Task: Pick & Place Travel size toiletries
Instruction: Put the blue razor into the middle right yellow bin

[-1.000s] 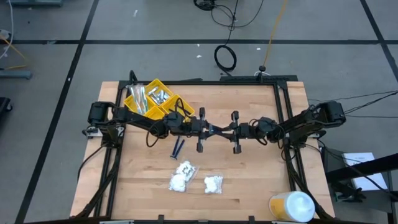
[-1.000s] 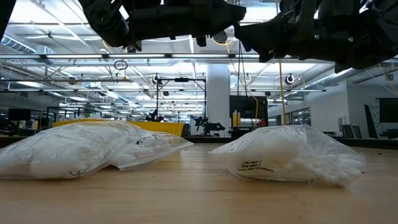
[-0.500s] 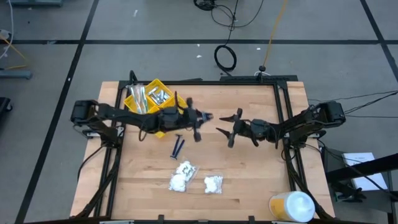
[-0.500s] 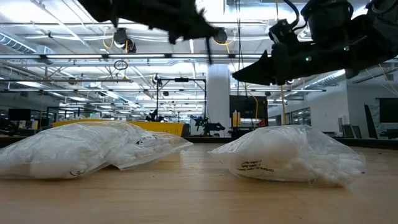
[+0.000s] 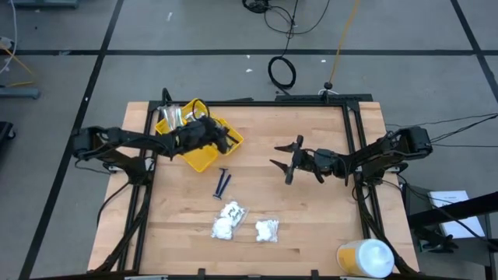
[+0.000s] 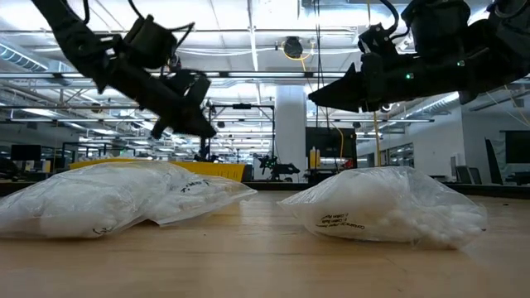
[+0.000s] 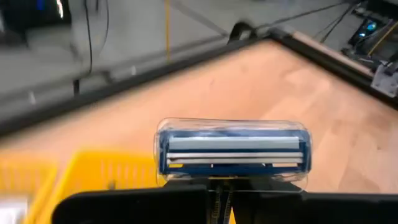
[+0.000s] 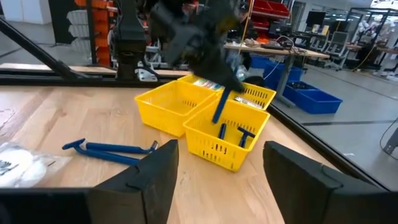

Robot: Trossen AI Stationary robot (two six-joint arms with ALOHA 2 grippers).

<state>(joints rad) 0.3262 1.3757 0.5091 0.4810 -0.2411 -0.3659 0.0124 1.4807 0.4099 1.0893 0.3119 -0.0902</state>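
Left hand (image 5: 226, 138) clamped on a blue razor (image 7: 231, 151), poised over the near compartment of the yellow tray (image 5: 204, 158) at the desk's back-left; handle hanging down into the tray in the right wrist view, blade head capped in clear plastic in the left wrist view. Not yet released.

Right hand (image 5: 285, 162) hovering mid-desk, fingers (image 8: 158, 171) spread wide, nothing between them.

Progress, as judged from the layout: partly done. Already in the tray: silvery packets (image 5: 180, 118) in the far compartments, two blue razors (image 8: 233, 135) standing in the near one. Left on the desk: two blue razors (image 5: 222, 183) lying side by side just in front of the tray, a pair of clear bags of white cotton lumps (image 5: 228, 219) touching each other nearer the front, a third bag (image 5: 267, 229) just beside them. Roughly five items to go, counting the one in hand as nearly placed.

Surface: pale wooden desk (image 5: 311, 225), black frame rails along the sides, a white-and-yellow round container (image 5: 366, 257) at the front-right corner, well apart from the rest.

Room: grey floor with dark seams, loose cables behind the desk; low view showing a large open workshop, ceiling strip lights, racks and benches far off. No person seen.
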